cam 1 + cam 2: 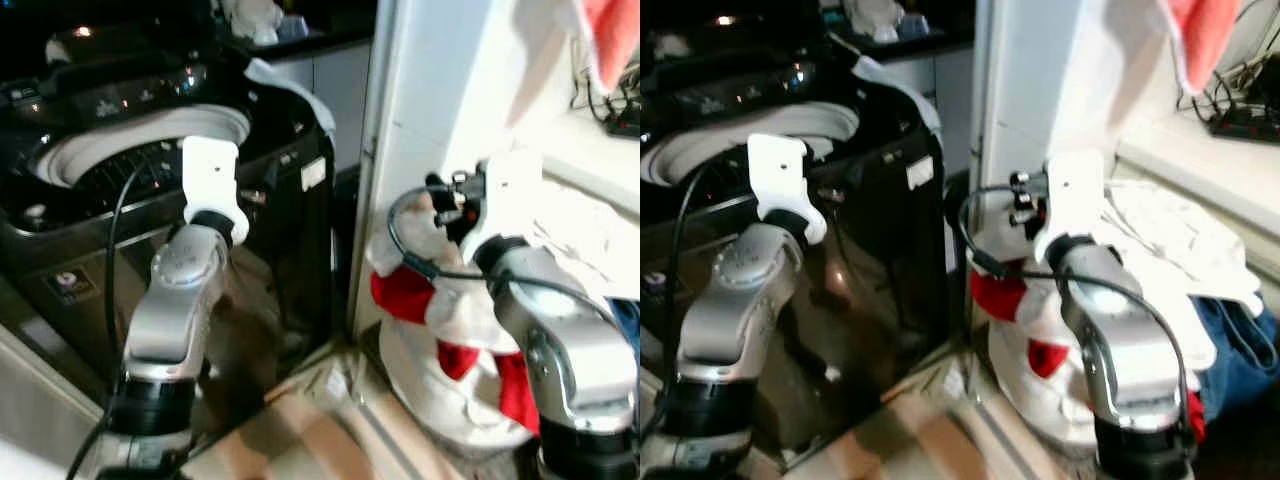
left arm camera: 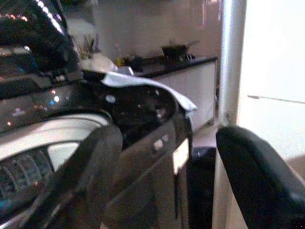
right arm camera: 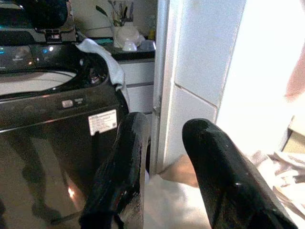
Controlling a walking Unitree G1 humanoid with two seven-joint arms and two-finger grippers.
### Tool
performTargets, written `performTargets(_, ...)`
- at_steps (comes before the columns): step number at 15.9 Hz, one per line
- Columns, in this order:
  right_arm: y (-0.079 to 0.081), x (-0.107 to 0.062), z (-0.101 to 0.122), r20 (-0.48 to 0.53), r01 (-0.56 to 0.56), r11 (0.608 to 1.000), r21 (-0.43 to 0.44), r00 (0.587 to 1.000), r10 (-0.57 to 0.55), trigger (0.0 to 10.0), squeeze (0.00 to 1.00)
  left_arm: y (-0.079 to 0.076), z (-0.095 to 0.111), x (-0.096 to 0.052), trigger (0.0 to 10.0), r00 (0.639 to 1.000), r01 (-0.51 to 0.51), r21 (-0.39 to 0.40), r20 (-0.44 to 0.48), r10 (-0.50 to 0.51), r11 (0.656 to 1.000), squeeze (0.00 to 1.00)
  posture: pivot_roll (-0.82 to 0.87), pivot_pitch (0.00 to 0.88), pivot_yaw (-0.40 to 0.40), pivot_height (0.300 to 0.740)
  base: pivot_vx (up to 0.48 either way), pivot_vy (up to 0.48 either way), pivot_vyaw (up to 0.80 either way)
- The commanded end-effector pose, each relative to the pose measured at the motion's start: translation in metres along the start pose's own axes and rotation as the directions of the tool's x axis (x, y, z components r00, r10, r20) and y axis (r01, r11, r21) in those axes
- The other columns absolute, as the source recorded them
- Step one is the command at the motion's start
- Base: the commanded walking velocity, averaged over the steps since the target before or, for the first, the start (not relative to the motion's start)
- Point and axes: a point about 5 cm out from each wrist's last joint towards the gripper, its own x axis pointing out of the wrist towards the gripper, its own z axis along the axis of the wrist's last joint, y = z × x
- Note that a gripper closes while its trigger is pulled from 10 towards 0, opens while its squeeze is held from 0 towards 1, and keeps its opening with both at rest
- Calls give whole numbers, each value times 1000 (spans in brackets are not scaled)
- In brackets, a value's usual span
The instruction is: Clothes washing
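1. The black washer (image 1: 200, 180) stands with its lid up and its white drum rim (image 1: 150, 135) showing; a pale cloth (image 3: 102, 59) hangs over its far corner.
2. A white wall (image 1: 430, 120) rises just right of the washer.
3. The laundry heap (image 1: 450, 330), white and red with some blue, lies right of the washer, past the wall.
4. The left gripper (image 2: 162, 181) hangs released by the washer's front edge.
5. The right gripper (image 3: 162, 167), fingers apart and empty, hovers over the heap, right of the washer.

1 washing machine (image 1: 150, 190), 1 clothes pile (image 1: 440, 370), 2 arms w/ 1 tool each.
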Motion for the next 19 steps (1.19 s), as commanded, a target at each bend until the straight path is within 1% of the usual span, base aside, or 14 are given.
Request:
performTargets(1, 2, 0, 2, -3, -13, 1000, -7, 1000, 13, 10000, 0, 3, 3, 1, 10000, 1000, -7, 2, 10, 7, 1000, 0, 5, 0, 21, 740, 274, 0, 0)
performTargets(10, 2, 1, 4, -6, -31, 999, -15, 1000, 31, 10000, 0, 3, 2, 1, 10000, 1000, -12, -11, 3, 12, 1000, 0, 7, 0, 14, 740, 271, 0, 0)
performTargets(16, -2, 1, 2, -19, 12, 1000, -4, 1000, -12, 10000, 0, 2, 2, 2, 10000, 1000, 5, -3, -3, -5, 1000, 0, 0, 0, 30, 740, 266, 0, 0)
performTargets(17, -3, 1, 2, -24, 18, 1000, -6, 1000, -19, 10000, 0, 2, 2, 2, 10000, 1000, 11, -22, 8, -11, 1000, 0, 0, 0, 30, 740, 0, 0, 0)
performTargets(18, -6, 1, 3, -27, 26, 1000, -11, 999, -26, 10000, 0, 2, -1, 0, 10000, 1000, 26, 4, -17, -26, 1000, 0, 0, 0, 30, 740, 0, 0, 0)
performTargets(19, -7, 1, 3, -26, 32, 999, -7, 999, -32, 10000, 0, 3, -2, 0, 10000, 999, 30, 5, -13, -30, 1000, 0, -2, 0, 32, 740, 0, 0, 0)
